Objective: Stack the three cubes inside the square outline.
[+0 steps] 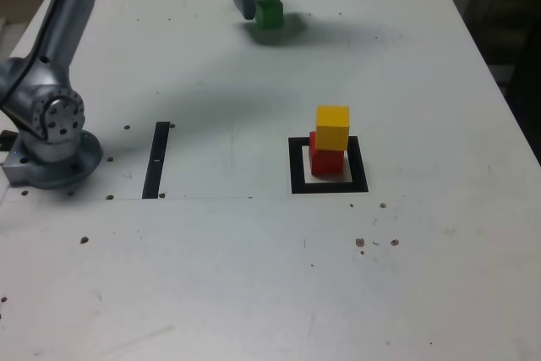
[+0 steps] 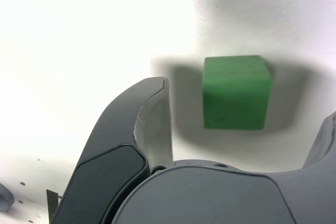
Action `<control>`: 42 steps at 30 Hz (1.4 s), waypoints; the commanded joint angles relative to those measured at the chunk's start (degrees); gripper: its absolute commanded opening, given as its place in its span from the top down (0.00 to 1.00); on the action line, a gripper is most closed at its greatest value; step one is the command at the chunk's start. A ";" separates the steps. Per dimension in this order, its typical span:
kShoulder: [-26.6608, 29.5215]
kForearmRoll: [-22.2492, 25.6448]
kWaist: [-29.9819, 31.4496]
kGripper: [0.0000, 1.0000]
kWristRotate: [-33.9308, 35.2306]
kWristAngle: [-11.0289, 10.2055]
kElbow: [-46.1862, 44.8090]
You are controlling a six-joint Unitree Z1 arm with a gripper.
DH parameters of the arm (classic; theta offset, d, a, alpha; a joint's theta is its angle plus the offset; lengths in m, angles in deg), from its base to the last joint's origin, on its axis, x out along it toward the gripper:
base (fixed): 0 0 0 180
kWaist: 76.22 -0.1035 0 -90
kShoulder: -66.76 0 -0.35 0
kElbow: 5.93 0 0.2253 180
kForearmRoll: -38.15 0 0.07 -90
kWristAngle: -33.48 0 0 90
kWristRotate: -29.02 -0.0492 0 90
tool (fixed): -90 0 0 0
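The gripper [image 2: 251, 97] is spread wide around the green cube [image 2: 236, 93], which sits on the white table [image 1: 194, 276] between the fingers, well apart from the square outline [image 1: 297, 179]; inside that border stands the red cube [image 1: 326, 160] with the yellow cube [image 1: 333, 127] on top

Yellow cube [image 1: 332, 128] atop red cube [image 1: 325, 161], green cube [image 1: 270, 13] apart

I can read no text, label, brand, number or sign in either of my two camera views, whether I look through the exterior one or the wrist one.
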State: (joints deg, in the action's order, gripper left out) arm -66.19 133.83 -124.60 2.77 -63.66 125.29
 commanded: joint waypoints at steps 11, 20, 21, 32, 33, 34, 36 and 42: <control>-4.71 2.87 -0.68 0.14 -0.04 0.16 4.74; -5.66 3.72 -0.86 0.60 0.41 -0.27 6.57; -5.66 3.61 -0.87 0.64 0.27 -0.27 6.65; -5.66 3.53 -1.02 0.68 -0.21 -0.08 6.73; -5.66 3.51 -1.02 0.68 -0.22 -0.04 6.73; -5.66 3.51 -1.02 0.68 -0.25 0.00 6.73; -5.66 3.49 -1.02 0.68 -0.32 0.06 6.73; -5.33 3.62 -1.02 0.68 -0.75 0.38 6.62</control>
State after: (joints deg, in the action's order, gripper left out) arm -71.65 137.28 -125.47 2.22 -63.49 131.79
